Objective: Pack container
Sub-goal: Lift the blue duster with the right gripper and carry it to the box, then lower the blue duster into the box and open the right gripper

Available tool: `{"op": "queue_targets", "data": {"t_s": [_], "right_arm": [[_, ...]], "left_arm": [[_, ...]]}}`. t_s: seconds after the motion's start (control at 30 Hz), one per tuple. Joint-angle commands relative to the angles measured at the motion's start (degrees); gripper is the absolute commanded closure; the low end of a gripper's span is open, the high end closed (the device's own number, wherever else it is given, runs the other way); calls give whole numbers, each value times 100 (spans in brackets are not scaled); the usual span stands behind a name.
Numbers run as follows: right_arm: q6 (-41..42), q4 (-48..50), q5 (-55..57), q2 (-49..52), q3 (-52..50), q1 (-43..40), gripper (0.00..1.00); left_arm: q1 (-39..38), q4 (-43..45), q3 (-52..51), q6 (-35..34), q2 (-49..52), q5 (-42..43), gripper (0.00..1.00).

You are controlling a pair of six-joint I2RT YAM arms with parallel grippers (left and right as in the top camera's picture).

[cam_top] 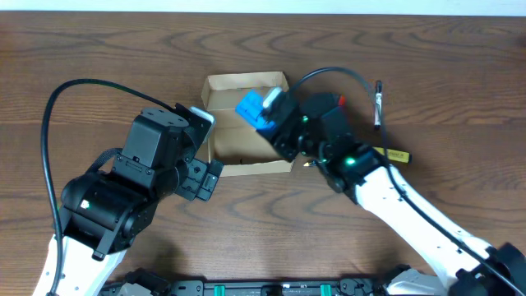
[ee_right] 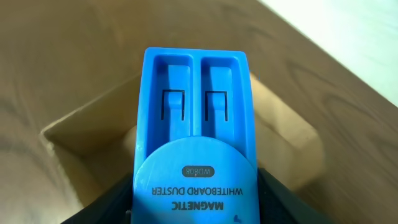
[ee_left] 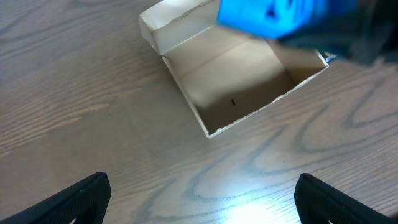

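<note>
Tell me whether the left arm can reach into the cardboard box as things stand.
Probably not cleanly. The container lies open just ahead of the open left gripper, but the right gripper hangs over its opening holding a blue whiteboard duster, blocking much of the way in.

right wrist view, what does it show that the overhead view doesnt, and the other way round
Only the right wrist view shows the print "magnetic whiteboard duster" and two moulded slots on the blue plastic duster. Only the overhead view shows the black pen lying apart on the wooden table, and both arms. Both show the right hand holding the duster above the open tan cardboard box.
</note>
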Motion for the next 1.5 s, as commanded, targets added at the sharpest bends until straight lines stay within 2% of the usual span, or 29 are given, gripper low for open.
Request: {"op": "queue_targets", "data": {"t_s": [0.0,0.17,0.33,0.5,1.23,1.37,1.47], "right_arm": [[-953,46,-404,352,7,179,77],[-1346,328,-881,872,7,223,81],[-1451,796,-1132,1222,7,223,78],[-2116,911,-1449,1512,9,223,77],[-2315,846,-1464,1582,37,103,73],[-2295,531,-1467,1390,247,28,67],[-2420,-260,-1467,1353,654,24,67]], "left_arm": [[17,-20,28,35,4,-2,5],[17,-20,28,35,4,-2,5],[17,-20,28,35,4,-2,5],[17,-20,28,35,4,-2,5],[17,-20,28,35,4,-2,5],[17,-20,28,37,4,-2,5],[17,-20,28,35,4,-2,5]]}}
